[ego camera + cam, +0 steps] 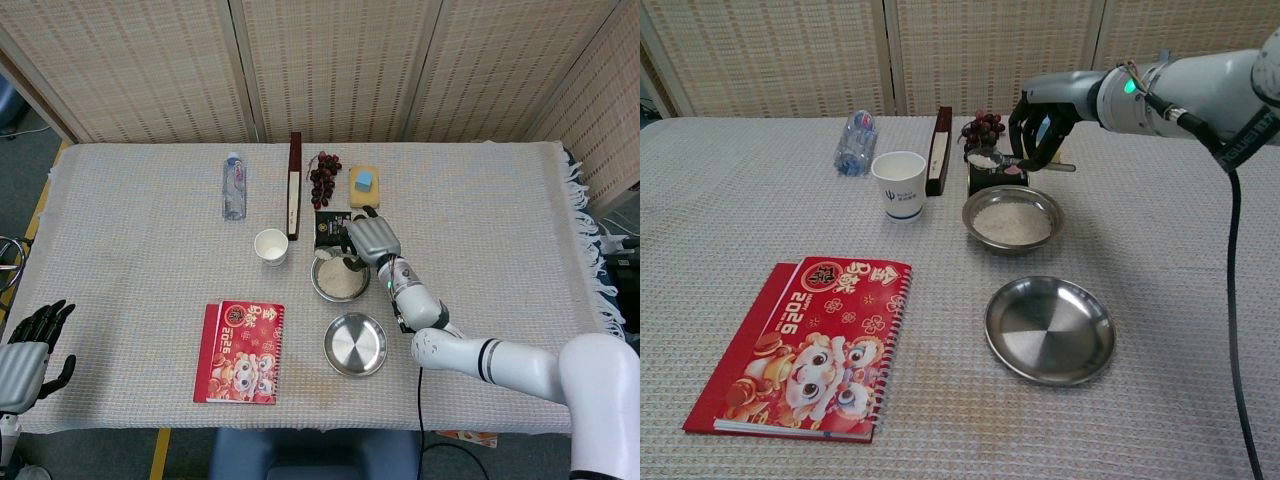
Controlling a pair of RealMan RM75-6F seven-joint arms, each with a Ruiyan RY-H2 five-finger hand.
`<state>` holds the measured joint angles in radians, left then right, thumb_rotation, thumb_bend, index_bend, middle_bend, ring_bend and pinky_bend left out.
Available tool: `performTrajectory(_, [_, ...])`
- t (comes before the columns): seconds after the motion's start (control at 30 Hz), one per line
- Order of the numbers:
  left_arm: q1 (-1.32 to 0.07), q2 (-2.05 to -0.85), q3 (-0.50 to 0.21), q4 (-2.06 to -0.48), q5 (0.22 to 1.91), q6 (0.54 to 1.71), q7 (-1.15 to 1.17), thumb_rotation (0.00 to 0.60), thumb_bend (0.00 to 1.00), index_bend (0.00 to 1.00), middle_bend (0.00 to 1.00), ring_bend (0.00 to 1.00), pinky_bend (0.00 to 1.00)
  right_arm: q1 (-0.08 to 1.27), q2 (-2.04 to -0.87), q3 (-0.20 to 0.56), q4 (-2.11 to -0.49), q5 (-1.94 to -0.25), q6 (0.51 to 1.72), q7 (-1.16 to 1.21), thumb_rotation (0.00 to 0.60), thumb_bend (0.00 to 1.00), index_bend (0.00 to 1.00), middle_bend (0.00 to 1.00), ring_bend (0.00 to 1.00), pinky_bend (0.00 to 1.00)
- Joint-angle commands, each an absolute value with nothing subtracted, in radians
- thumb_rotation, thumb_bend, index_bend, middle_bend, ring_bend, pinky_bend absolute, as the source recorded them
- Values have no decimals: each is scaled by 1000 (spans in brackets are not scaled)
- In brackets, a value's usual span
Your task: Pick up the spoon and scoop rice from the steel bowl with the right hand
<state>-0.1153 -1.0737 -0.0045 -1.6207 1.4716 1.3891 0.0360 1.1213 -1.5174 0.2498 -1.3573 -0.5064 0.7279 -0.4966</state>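
Over the cloth-covered desk (1200, 300) my right robot hand (1038, 128) clamps the spoon (992, 159), handle roughly level, its loaded scoop seemingly hanging just above the steel bowl's (1013, 221) far rim.
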Motion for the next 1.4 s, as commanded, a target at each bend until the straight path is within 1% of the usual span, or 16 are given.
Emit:
performTrajectory(0.03, [-114, -1071, -5, -1620, 1473, 1392, 30, 600, 479, 0, 0, 0, 128, 1153, -1534, 265, -1348, -486, 740, -507, 600, 326, 947, 593, 198, 2])
performTrajectory(0.23, [-113, -1065, -1, -1617, 1481, 1393, 10, 600, 478, 0, 0, 0, 128, 1223, -1577, 279, -1289, -416, 737, -542, 600, 326, 947, 593, 199, 2])
performTrajectory(0.47, [-114, -1052, -2, -1610, 1480, 1388, -27, 600, 479, 0, 0, 0, 129, 1313, -1659, 291, -1166, -323, 735, -602, 600, 326, 947, 593, 203, 6])
performTrajectory(0.83, [-118, -1042, 0, -1599, 1483, 1378, -62, 600, 478, 0, 0, 0, 130, 1423, -1815, 284, -967, -288, 730, -711, 600, 326, 950, 594, 210, 11])
performTrajectory(0.93, [-118, -1041, 0, -1596, 1483, 1376, -67, 600, 478, 0, 0, 0, 131, 1436, -1847, 276, -931, -304, 744, -738, 600, 327, 950, 594, 210, 11])
performTrajectory(1.1, [-117, -1039, 2, -1592, 1481, 1374, -72, 600, 478, 0, 0, 0, 131, 1441, -1884, 246, -906, -373, 812, -799, 600, 328, 950, 594, 210, 11])
performTrajectory(1.4, [-110, -1036, 8, -1595, 1495, 1387, -73, 600, 479, 0, 0, 0, 131, 1436, -1944, 155, -872, -546, 933, -973, 600, 328, 950, 598, 211, 11])
